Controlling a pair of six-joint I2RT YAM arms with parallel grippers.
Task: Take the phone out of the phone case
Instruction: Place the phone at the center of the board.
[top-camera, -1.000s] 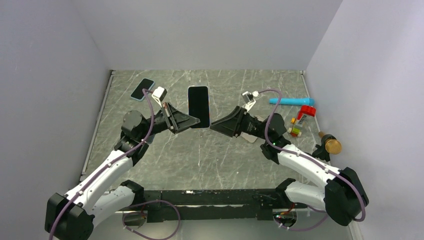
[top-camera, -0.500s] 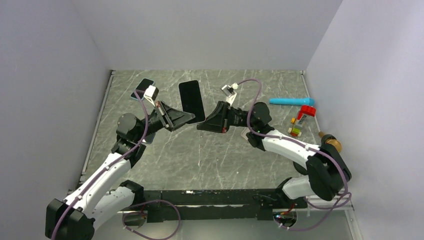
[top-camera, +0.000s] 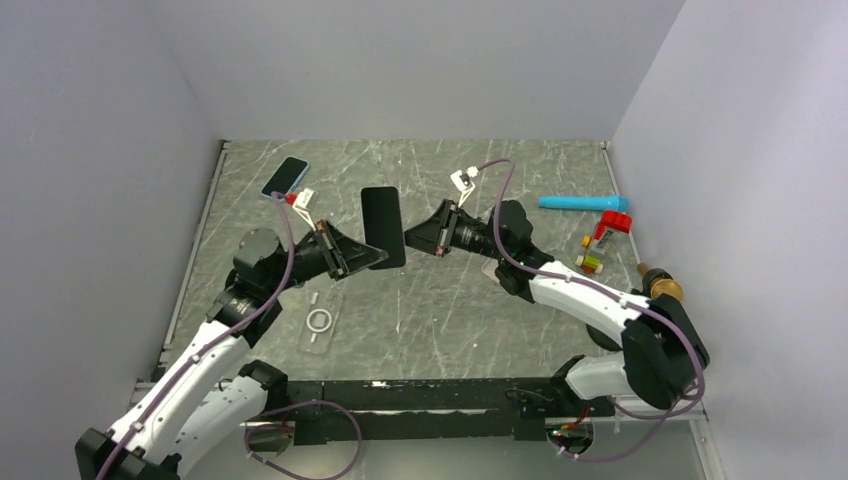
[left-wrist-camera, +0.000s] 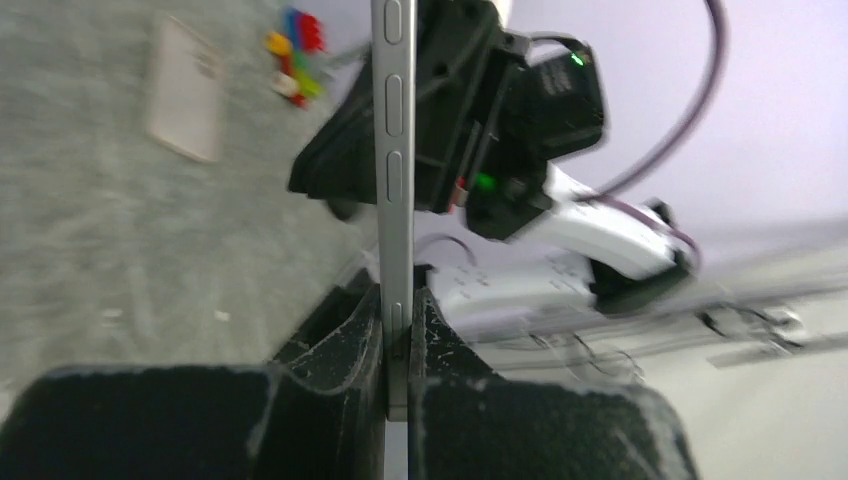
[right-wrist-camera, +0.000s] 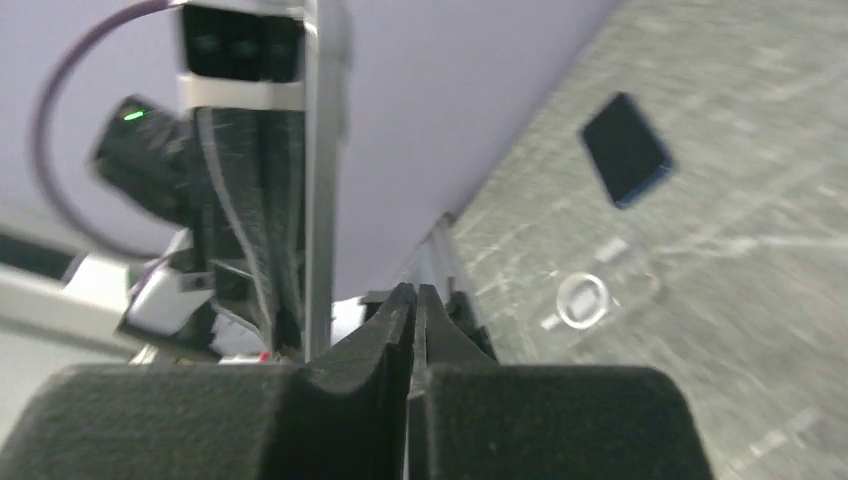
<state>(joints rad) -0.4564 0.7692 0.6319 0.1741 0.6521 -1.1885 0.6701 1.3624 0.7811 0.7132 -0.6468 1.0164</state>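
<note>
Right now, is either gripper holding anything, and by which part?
The left gripper clamps the phone at one end, one finger on each face. The right gripper looks shut, empty, beside the phone.

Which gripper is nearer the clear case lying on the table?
Left. The left gripper holds the phone aloft, right of the clear case; the right gripper is farther, across the phone.

Phone (top-camera: 383, 228): black face, silver side rail with buttons; held roughly flat and bare, off the table (top-camera: 450, 310), one end pinched in the left gripper (left-wrist-camera: 398, 320).
Case (top-camera: 320, 321): clear, apparently marked with a white ring; lay flat and empty on the table, apart from the phone.
</note>
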